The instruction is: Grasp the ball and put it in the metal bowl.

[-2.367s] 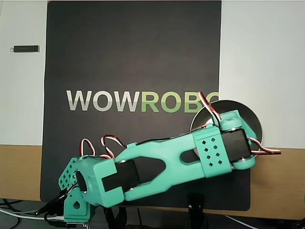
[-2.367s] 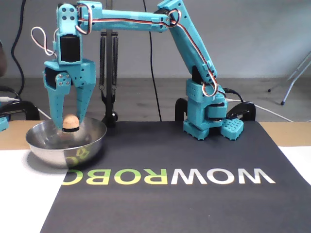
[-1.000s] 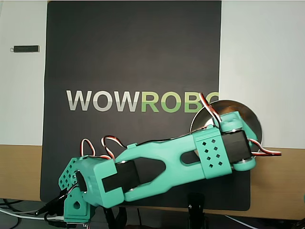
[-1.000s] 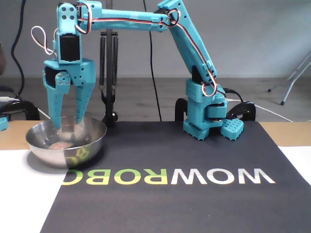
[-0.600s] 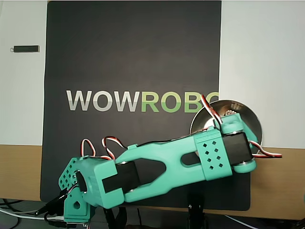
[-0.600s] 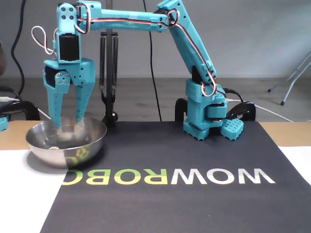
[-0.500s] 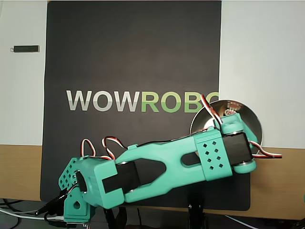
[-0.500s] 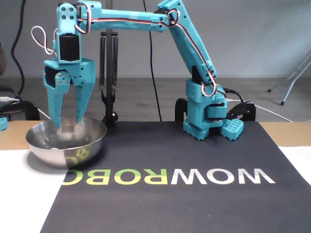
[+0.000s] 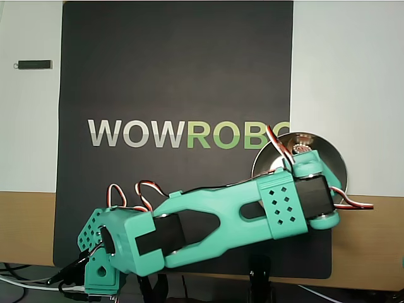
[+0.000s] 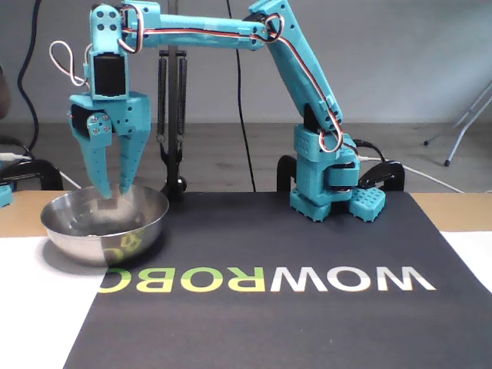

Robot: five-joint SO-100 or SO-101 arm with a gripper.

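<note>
Roughly — progress: release looks done, judging by empty fingers over the bowl; only arm pull-back left.
Gripper (image 10: pixel 114 191): teal printed plastic, fingers narrowly parted w/ nothing between; tips just inside the rim, fixed view.
Ball: not clearly seen now. Small reddish-tan glint (image 9: pixel 298 149) at approx 12 o'clock inside the bowl, overhead view, could be it or a reflection — can't tell. Fixed view: bowl wall hides the floor.
Metal bowl (image 10: pixel 146 221): round, shallow, polished silver, thin rim, mirrors the logo; overhead view it sits at mat's 4 o'clock, half under the wrist.
Mat (image 9: pixel 177 76): dark, matte, flat, WOWROBO print.
Arm (image 9: pixel 208 218): chunky teal links, red-white servo wires looped.
Table: pale wood strip + white sheet.
</note>
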